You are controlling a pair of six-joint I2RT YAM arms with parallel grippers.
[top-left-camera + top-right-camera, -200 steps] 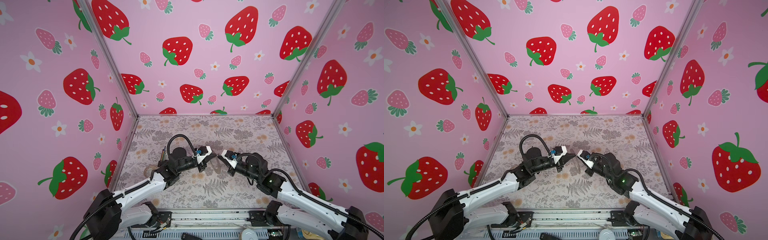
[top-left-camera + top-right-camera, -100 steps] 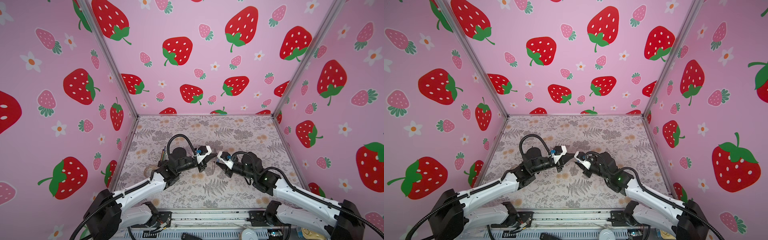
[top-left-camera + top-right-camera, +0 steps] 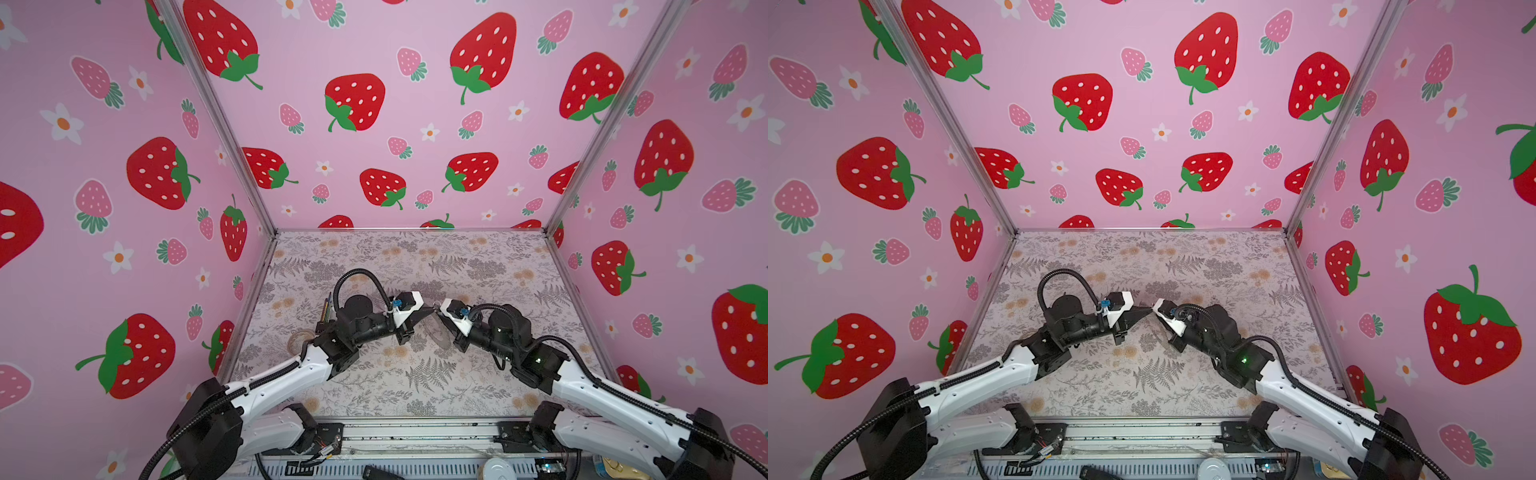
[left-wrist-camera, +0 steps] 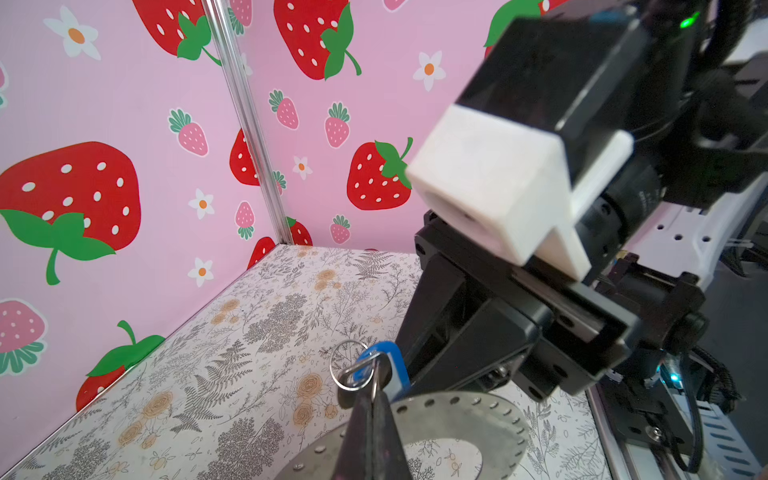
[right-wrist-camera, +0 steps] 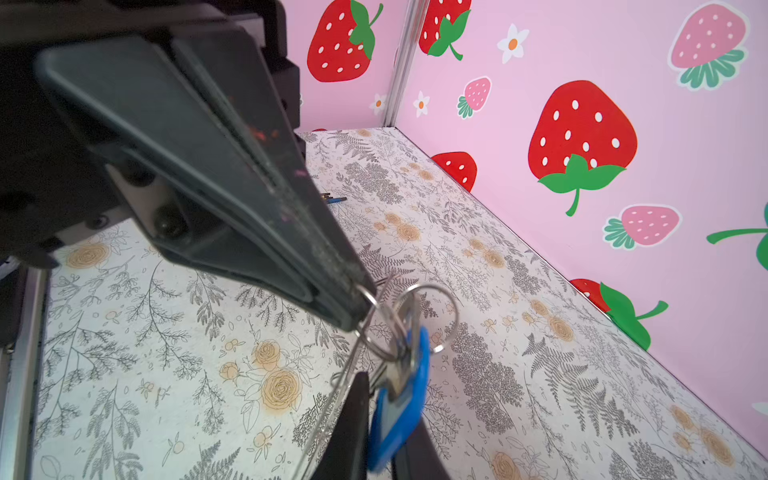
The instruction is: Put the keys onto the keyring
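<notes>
Above the middle of the floor, my left gripper (image 3: 431,308) (image 3: 1148,308) (image 4: 374,395) is shut, and its tips pinch a thin silver wire loop (image 4: 348,368) (image 5: 432,316). The keys, a blue oval tag (image 4: 388,361) (image 5: 401,411), hang on that loop. My right gripper (image 3: 439,312) (image 5: 386,411) meets the left one tip to tip and is closing on the blue tag. The keyring, a flat grey disc (image 3: 437,332) (image 4: 461,419) with small holes round its rim, hangs just under the two sets of fingertips. I cannot tell what bears it.
A pale tape roll (image 3: 301,340) lies on the floral floor near the left wall, with a few pens (image 3: 328,308) (image 5: 336,200) beyond it. Pink strawberry walls close in three sides. A metal rail (image 3: 415,434) runs along the front edge.
The right gripper dipped and turned towards the left fingertips half a second ago, and has since risen back level with them. The left arm has held still.
</notes>
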